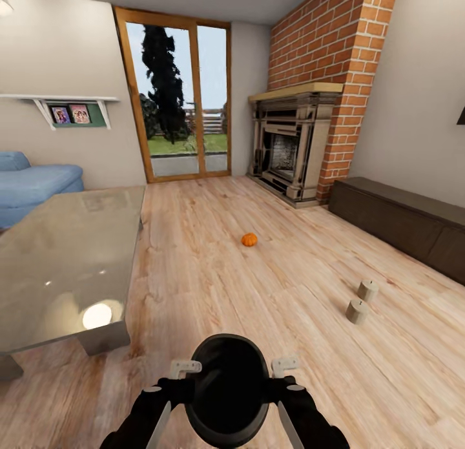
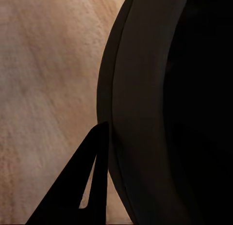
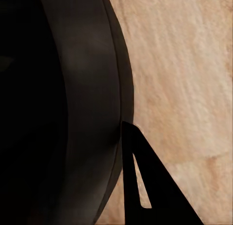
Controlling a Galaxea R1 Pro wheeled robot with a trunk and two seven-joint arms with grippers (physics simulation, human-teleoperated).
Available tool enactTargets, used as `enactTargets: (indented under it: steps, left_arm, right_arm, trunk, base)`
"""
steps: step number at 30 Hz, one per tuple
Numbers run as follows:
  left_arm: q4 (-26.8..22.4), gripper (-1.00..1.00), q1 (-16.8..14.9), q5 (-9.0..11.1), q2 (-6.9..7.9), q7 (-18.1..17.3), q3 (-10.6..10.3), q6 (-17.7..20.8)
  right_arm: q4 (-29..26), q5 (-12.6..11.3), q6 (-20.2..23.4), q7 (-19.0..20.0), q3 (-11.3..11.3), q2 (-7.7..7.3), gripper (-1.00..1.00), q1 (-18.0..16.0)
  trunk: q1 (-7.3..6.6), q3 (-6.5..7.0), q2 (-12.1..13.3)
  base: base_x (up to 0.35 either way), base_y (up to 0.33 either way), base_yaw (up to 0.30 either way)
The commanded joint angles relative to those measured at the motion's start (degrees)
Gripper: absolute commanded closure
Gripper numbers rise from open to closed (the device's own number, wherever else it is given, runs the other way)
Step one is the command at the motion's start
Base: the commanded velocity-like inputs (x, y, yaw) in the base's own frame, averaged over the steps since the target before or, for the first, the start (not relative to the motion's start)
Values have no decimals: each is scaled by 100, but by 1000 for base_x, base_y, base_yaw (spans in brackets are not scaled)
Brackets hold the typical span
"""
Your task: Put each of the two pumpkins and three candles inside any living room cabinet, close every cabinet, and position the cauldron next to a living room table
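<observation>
The black cauldron [image 1: 227,387] hangs low in front of me over the wooden floor, held from both sides. My left gripper [image 1: 186,389] and right gripper [image 1: 271,386] each clamp its rim. One left finger [image 2: 92,176] lies against the cauldron's outer wall [image 2: 141,113], and one right finger [image 3: 137,171] does the same on the other side [image 3: 92,89]; the inner fingers are hidden in the dark. One orange pumpkin [image 1: 249,240] sits on the floor mid-room. Two candles [image 1: 368,289] [image 1: 356,311] stand on the floor at the right. The low table [image 1: 64,261] is at the left. The dark cabinet [image 1: 400,226] runs along the right wall, its fronts shut.
A brick fireplace [image 1: 290,145] stands at the far right corner and a glass patio door [image 1: 181,93] at the back. A blue sofa [image 1: 32,184] sits behind the table. Open wooden floor [image 1: 213,287] lies between the table and the candles.
</observation>
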Motion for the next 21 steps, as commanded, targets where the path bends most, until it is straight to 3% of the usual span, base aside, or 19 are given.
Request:
enactTargets:
  steps: [1, 17, 21]
  left_arm:
    - [-5, 100, -1, 67, 7, 7, -11, 30]
    - [-6, 100, 0, 67, 7, 7, -11, 27]
    - [-6, 100, -3, 67, 7, 7, -11, 32]
  right_arm:
    - [-253, -108, 21, -30, 30, -7, 100, -5]
    - [-272, -102, 25, -32, 32, -9, 100, -4]
    - [-277, -102, 20, -27, 29, -14, 100, -6]
  trunk:
    - [-3, -5, -3]
    - [-3, -5, -3]
    - [-3, -5, -3]
  base:
    - [-146, 233, 132]
    - [-19, 29, 276]
    - [0, 135, 131]
